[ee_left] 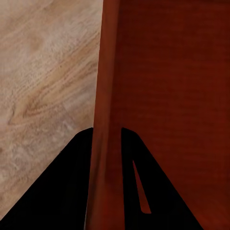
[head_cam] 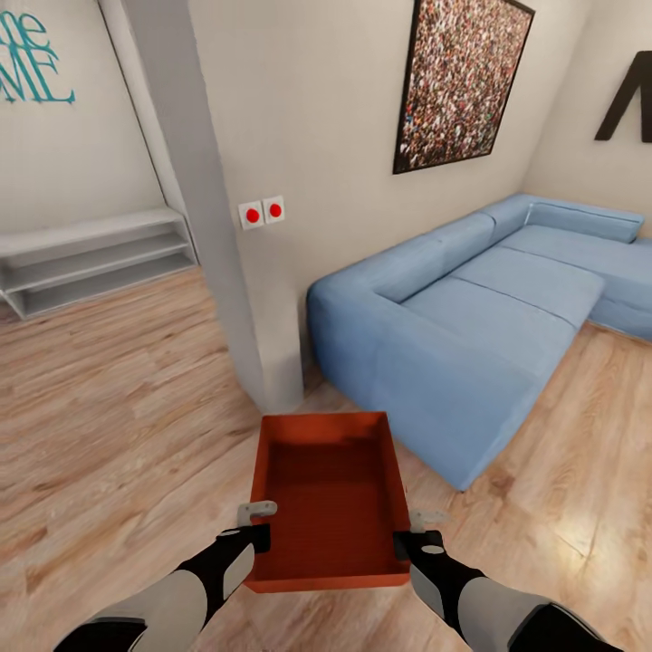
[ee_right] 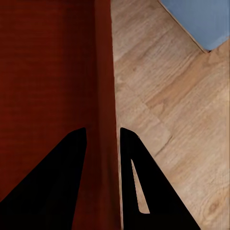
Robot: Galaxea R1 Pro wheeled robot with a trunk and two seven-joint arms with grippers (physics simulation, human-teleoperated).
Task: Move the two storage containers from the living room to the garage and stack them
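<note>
I hold one orange-red storage container (head_cam: pixel 330 498) above the wood-plank floor (head_cam: pixel 118 407), beside the blue sofa (head_cam: pixel 471 326); my left gripper (head_cam: pixel 257 525) and right gripper (head_cam: pixel 412 534) each clamp a side wall.

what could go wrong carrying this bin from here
Each gripper, left and right, pinches only a thin side wall of the storage container, so it could slip or tilt if the arms drift apart. The wall corner and blue sofa stand close ahead; the container's far edge could hit either when turning.
</note>
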